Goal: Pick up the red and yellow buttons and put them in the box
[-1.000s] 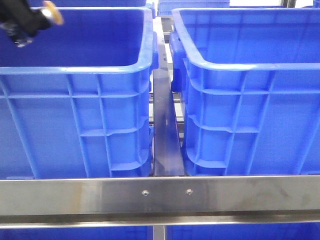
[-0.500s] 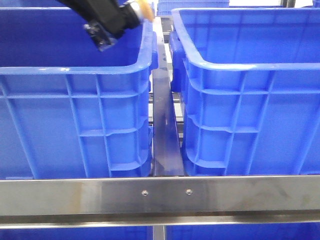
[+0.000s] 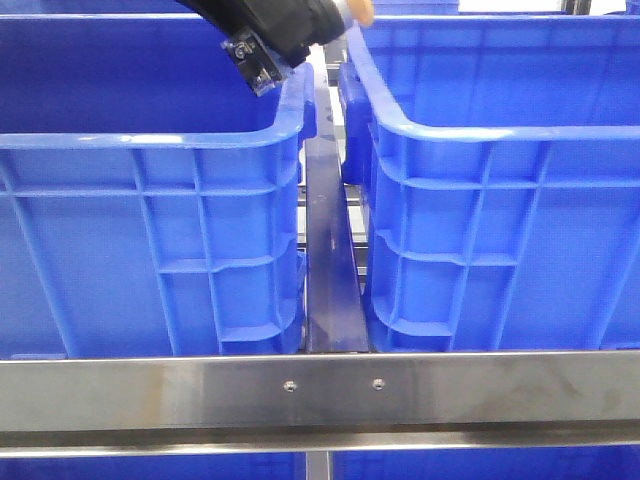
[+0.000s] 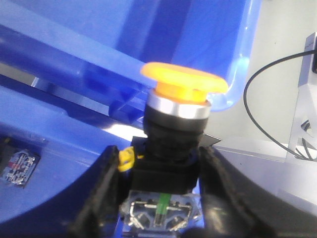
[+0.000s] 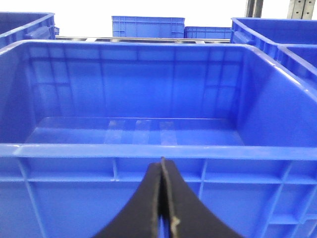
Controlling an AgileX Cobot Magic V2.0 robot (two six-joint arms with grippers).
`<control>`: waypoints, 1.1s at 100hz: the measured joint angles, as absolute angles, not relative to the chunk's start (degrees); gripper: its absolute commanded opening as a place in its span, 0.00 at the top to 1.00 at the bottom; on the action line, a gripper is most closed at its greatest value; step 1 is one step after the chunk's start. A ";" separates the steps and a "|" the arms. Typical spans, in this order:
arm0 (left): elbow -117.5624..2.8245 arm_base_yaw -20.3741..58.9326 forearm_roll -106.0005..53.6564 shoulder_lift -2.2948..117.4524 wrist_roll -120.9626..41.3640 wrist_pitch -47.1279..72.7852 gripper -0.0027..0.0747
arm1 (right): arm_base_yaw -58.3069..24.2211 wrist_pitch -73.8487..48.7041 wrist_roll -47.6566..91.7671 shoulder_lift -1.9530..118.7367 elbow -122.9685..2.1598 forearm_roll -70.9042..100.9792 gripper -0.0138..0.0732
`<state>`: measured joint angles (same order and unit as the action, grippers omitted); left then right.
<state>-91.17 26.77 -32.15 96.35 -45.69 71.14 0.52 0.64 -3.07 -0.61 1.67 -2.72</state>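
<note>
My left gripper (image 3: 335,18) is at the top of the front view, over the gap between the two blue boxes, by the right box's left rim. It is shut on an orange-yellow button (image 3: 360,9). In the left wrist view the button (image 4: 184,82) has a flat round cap, a silver ring and a black body, clamped between the black fingers (image 4: 101,191) of the left gripper (image 4: 161,166). The left box (image 3: 150,140) and the right box (image 3: 480,132) stand side by side. My right gripper (image 5: 162,166) is shut and empty, in front of a box's rim (image 5: 74,150). No red button shows.
A steel rail (image 3: 480,392) runs across the front below the boxes. A dark metal bar (image 3: 330,280) lies in the gap between them. More blue crates (image 5: 147,26) stand behind. A black cable (image 4: 255,116) loops over a white surface beyond the box.
My left gripper has carried the orange-yellow button to the right, from over the left box's far-left side to the gap by the right box's rim. The boxes have not moved.
</note>
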 measured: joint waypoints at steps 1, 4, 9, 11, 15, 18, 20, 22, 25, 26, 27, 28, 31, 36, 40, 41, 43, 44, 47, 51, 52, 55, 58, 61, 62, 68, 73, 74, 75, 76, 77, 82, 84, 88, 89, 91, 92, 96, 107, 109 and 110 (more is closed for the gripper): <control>-91.17 26.77 -32.15 96.35 -45.69 71.14 0.89 | 0.52 0.64 -3.07 -0.61 1.67 -2.72 0.91; -91.17 26.77 -32.15 96.35 -45.69 71.14 0.89 | 0.52 0.00 -3.07 -0.61 1.52 -2.72 0.91; -91.17 26.77 -32.15 96.35 -45.69 71.14 0.89 | 0.52 -1.08 -3.07 -0.61 0.43 -2.72 0.91; -91.17 26.77 -32.15 96.35 -45.69 71.14 0.89 | 0.52 -1.85 -3.07 -0.61 -0.24 -2.72 0.91; -91.17 26.77 -32.15 96.35 -45.69 71.14 0.89 | 0.52 -3.47 -3.07 -0.61 -1.93 -2.72 0.91; -91.17 26.77 -32.15 96.35 -45.69 71.14 0.89 | 0.52 -5.50 -3.07 -0.61 -3.28 -2.72 0.91; -91.17 26.77 -32.15 96.35 -45.69 71.14 0.89 | 0.52 -6.83 -3.07 -0.61 -4.31 -2.72 0.91; -91.17 26.77 -32.15 96.35 -45.69 71.14 0.89 | 0.52 -7.80 -3.07 -0.61 -5.41 -2.61 0.91; -91.17 26.77 -32.15 96.35 -45.69 71.14 0.89 | 0.41 -10.45 -3.07 -0.61 -6.97 -2.15 0.91; -91.17 26.77 -32.15 96.35 -45.69 71.14 0.89 | 0.41 -11.01 -3.07 -0.61 -7.37 -1.80 0.91; -91.17 26.77 -32.15 96.35 -45.69 71.14 0.89 | 0.34 -12.16 -3.07 -0.45 -8.17 -1.59 0.91; -91.17 26.77 -32.15 96.35 -45.69 71.14 0.89 | 0.34 -12.73 -3.07 -0.27 -8.58 -1.13 0.91; -91.17 26.77 -32.15 96.35 -45.69 71.14 0.89 | 0.19 -15.05 -3.07 0.29 -10.64 0.00 0.91; -91.17 26.77 -32.15 96.35 -45.69 71.14 0.89 | -0.09 -18.92 -3.07 1.80 -13.45 2.43 0.91; -91.17 26.77 -32.15 96.35 -45.69 71.14 0.89 | -0.18 -21.70 -3.07 3.47 -15.28 4.80 0.91; -91.17 26.77 -32.15 96.35 -45.69 71.14 0.89 | -0.18 -22.49 -3.07 4.09 -15.96 5.20 0.91; -91.17 26.77 -32.15 96.35 -45.69 71.14 0.89 | -0.18 -23.25 -3.07 4.73 -16.97 6.41 0.90; -91.17 26.77 -32.15 96.35 -45.69 71.14 0.89 | -0.18 -23.97 -3.07 5.37 -17.30 6.84 0.90; -91.17 26.77 -32.15 96.35 -45.69 71.14 0.89 | -0.18 -25.17 -3.07 6.66 -18.51 8.98 0.89; -91.17 26.77 -32.15 96.35 -45.69 71.14 0.89 | -0.18 -26.31 -3.07 8.65 -20.09 11.10 0.86; -91.17 26.77 -32.15 96.35 -45.69 71.14 0.89 | -0.18 -26.47 -2.96 8.99 -20.57 11.93 0.85; -91.17 26.77 -32.15 96.35 -45.69 71.14 0.89 | -0.18 -27.14 -2.87 10.66 -21.47 13.58 0.82; -91.17 26.77 -32.15 96.35 -45.69 71.14 0.89 | -0.18 -27.63 -2.55 11.99 -22.31 15.28 0.77; -91.17 26.77 -32.15 96.35 -45.69 71.14 0.89 | -0.18 -28.12 -2.02 13.36 -23.09 17.33 0.71; -91.17 26.77 -32.15 96.35 -45.69 71.14 0.89 | -0.18 -28.37 -1.73 14.06 -23.50 17.77 0.70; -91.17 26.77 -32.15 96.35 -45.69 71.14 0.89 | -0.18 -29.36 0.00 16.78 -24.94 22.08 0.56; -91.17 26.77 -32.15 96.35 -45.69 71.14 0.89 | -0.18 -30.12 2.37 19.01 -26.21 26.15 0.44; -91.17 26.77 -32.15 96.35 -45.69 71.14 0.89 | -0.18 -30.39 2.74 19.60 -26.35 26.75 0.41; -91.17 26.77 -32.15 96.35 -45.69 71.14 0.89 | -0.18 -30.39 3.13 19.90 -26.48 28.03 0.40; -91.17 26.77 -32.15 96.35 -45.69 71.14 0.89 | -0.18 -30.63 3.84 20.48 -26.75 28.68 0.38; -91.17 26.77 -32.15 96.35 -45.69 71.14 0.89 | -0.18 -30.68 4.24 20.76 -26.87 30.00 0.36; -91.17 26.77 -32.15 96.35 -45.69 71.14 0.89 | -0.50 -30.87 7.21 22.60 -27.54 34.79 0.30; -91.17 26.77 -32.15 96.35 -45.69 71.14 0.89 | -0.62 -30.92 8.61 23.34 -27.94 36.95 0.29; -91.17 26.77 -32.15 96.35 -45.69 71.14 0.89 | -1.02 -31.19 11.39 24.81 -28.57 40.56 0.30; -91.17 26.77 -32.15 96.35 -45.69 71.14 0.89 | -1.15 -31.17 11.82 25.04 -28.68 42.01 0.30; -91.17 26.77 -32.15 96.35 -45.69 71.14 0.89 | -1.31 -31.31 13.19 25.77 -29.04 44.16 0.30; -91.17 26.77 -32.15 96.35 -45.69 71.14 0.89 | -1.47 -31.46 14.06 26.01 -29.28 44.86 0.30; -91.17 26.77 -32.15 96.35 -45.69 71.14 0.89 | -1.88 -31.81 16.21 27.48 -29.88 49.10 0.30; -91.17 26.77 -32.15 96.35 -45.69 71.14 0.89 | -2.52 -34.08 21.59 31.93 -32.03 58.75 0.31; -91.17 26.77 -32.15 96.35 -45.69 71.14 0.89 | -2.51 -34.73 22.38 32.86 -32.49 60.44 0.31; -91.17 26.77 -32.15 96.35 -45.69 71.14 0.89 | -2.63 -34.98 22.63 33.16 -32.64 61.50 0.31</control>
